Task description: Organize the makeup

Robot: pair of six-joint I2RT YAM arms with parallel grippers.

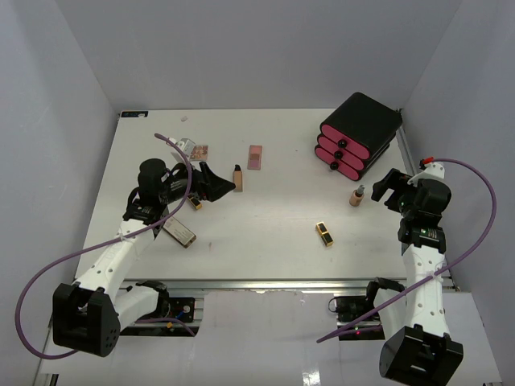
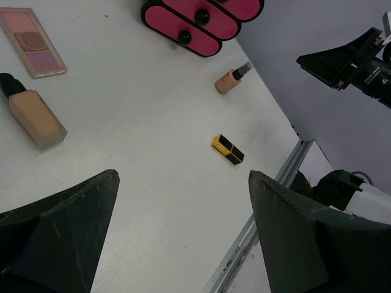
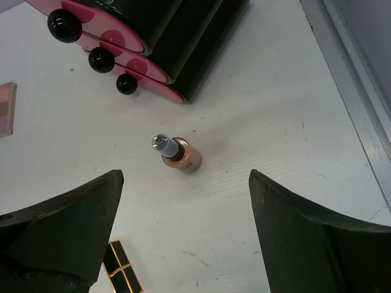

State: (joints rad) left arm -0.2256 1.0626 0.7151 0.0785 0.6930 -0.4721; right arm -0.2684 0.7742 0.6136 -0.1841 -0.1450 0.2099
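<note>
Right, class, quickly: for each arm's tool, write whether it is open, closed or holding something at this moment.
Left tool: open, holding nothing.
Right tool: open, holding nothing.

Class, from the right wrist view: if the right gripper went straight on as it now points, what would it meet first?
The right gripper would most likely meet the small tan bottle, standing upright in line between its open fingers, though depth is hard to judge.

Palette (image 3: 6, 108) partly beyond left edge
</note>
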